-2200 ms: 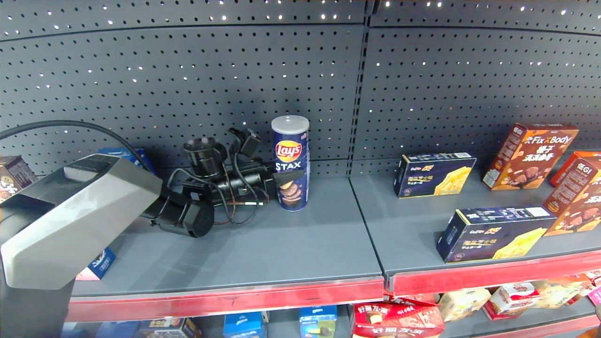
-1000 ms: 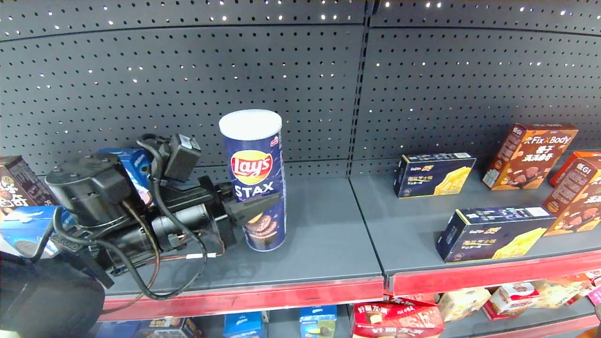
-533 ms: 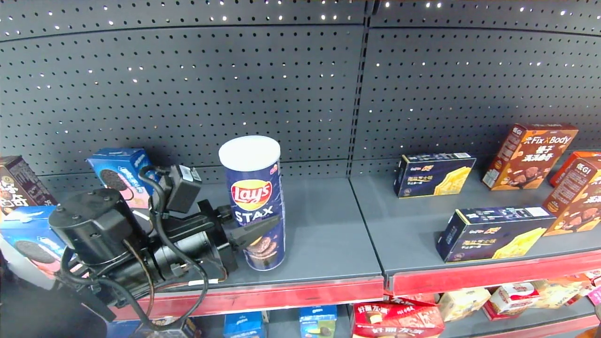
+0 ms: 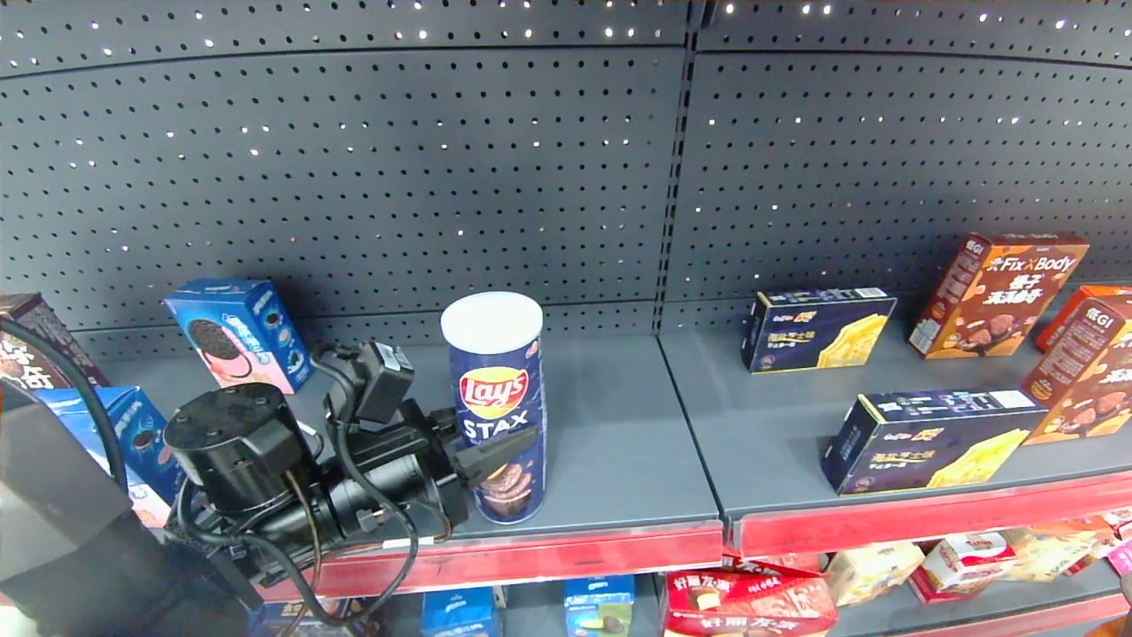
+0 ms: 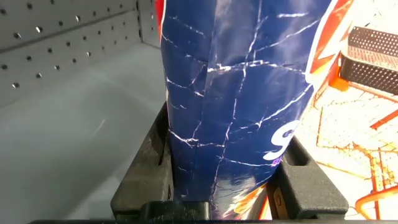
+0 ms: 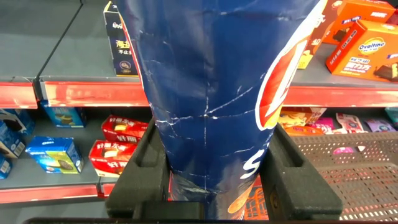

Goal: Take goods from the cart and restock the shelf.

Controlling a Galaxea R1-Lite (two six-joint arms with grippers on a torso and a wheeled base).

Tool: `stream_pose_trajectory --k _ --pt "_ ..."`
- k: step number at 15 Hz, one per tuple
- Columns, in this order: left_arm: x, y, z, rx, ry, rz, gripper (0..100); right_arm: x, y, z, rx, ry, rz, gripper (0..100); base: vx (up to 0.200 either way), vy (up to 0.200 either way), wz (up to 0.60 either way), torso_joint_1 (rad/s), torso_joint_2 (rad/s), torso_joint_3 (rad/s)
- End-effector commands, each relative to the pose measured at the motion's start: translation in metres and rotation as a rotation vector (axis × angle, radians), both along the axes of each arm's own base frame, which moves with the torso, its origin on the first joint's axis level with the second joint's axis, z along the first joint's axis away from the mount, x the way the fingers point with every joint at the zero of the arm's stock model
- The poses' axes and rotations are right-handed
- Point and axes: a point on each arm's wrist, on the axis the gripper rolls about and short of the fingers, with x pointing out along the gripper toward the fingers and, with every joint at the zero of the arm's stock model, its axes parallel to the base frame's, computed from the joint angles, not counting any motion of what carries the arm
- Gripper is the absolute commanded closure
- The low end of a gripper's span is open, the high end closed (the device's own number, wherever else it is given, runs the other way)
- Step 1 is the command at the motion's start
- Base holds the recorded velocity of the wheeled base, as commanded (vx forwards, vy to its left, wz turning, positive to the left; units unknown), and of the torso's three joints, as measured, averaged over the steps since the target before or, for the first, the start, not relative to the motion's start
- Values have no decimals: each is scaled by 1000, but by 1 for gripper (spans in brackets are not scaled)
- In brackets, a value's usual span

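The left gripper (image 4: 504, 447) is clamping a chips can (image 4: 495, 389) low on its body. The can is standing upright near the front of the grey shelf (image 4: 610, 460). Whether its base is touching the deck is hard to tell. It is a glossy dark blue cylinder with a flat white lid. Behind it a perforated metal back panel (image 4: 354, 177) is closing off the shelf. To the left, a blue cookie box (image 4: 237, 332) is leaning near that panel, and the arm's black cables are hiding part of the deck. Well apart on the right, a dark blue carton (image 4: 937, 440) is lying lengthwise near the red front lip.

The right gripper (image 6: 217, 180) is squeezing a second chips can (image 6: 211, 81), whose top is cut off. Behind it, orange boxes (image 6: 367, 46) are sitting on a red-edged shelf, with a wire basket (image 6: 354, 168) below.
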Motion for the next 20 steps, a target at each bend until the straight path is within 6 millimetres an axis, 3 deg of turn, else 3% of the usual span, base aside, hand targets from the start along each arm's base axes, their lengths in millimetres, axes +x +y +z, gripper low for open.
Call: stream_pose_trajectory --k 1,10,15,20 --pt "2 -1 -4 5 13 0 100 1 0 -1 0 5 1 100 0 0 0 0 0 0" --pt "7 2 -3 1 5 12 100 1 0 -1 0 5 2 100 0 0 0 0 0 0" --pt "0 4 14 -41 -23 6 100 0 0 0 0 4 2 100 0 0 0 0 0 0" --pt "-9 8 13 -35 -10 6 100 0 0 0 -1 -1 2 100 0 0 0 0 0 0"
